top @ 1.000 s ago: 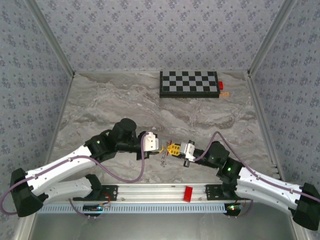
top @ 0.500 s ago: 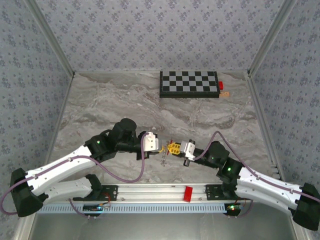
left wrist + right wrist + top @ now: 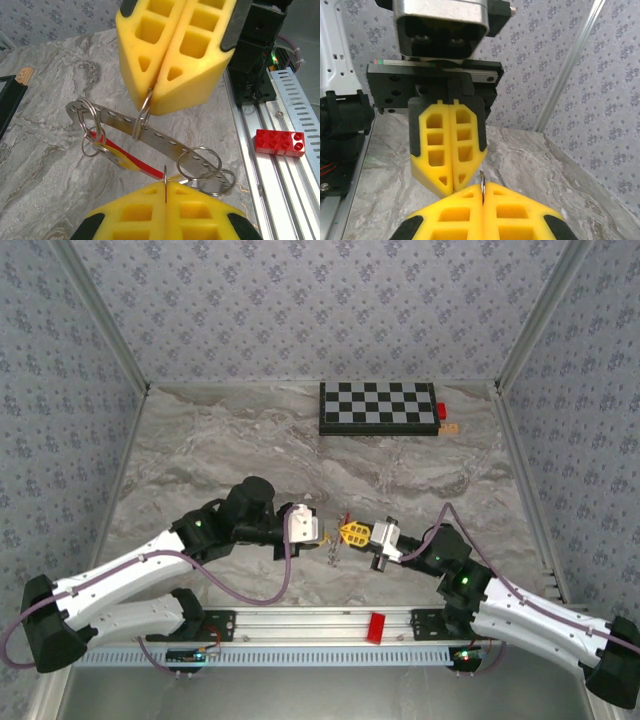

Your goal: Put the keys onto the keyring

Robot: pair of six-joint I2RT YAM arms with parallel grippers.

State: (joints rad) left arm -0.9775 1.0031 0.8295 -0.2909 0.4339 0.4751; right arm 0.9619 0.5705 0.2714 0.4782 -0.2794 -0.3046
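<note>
Grippers meet nose to nose over the near middle of the table (image 3: 200,450), with the bundle held off the surface between them.

Left gripper (image 3: 322,537): clamped. Its yellow pads (image 3: 150,192) are pressed flat, with a thin wire edge pinched in the seam. That wire comes out at the end of the red stretch of the keyring (image 3: 145,170), so it is gripping the keyring.

Right gripper (image 3: 351,534): also clamped. In the left wrist view its pads pinch a small split ring (image 3: 142,120) that threads a hole in a perforated metal strip (image 3: 165,141). The right wrist view shows the same thin wire standing up out of its closed seam.

The strip hangs tilted between the two grippers, with further rings looped through each end. A flat yellowish piece (image 3: 117,159) hangs off a small ring beside the red stretch; cannot tell whether it is a key.

One tan block (image 3: 452,427) lies on the table at the far side, just beside the right end of the checkerboard (image 3: 378,407) and near a small red block (image 3: 441,410), well apart from both grippers. Position of the keys: cannot tell.

Red brick (image 3: 377,627) sits on the rail (image 3: 300,620) between the arm bases.
</note>
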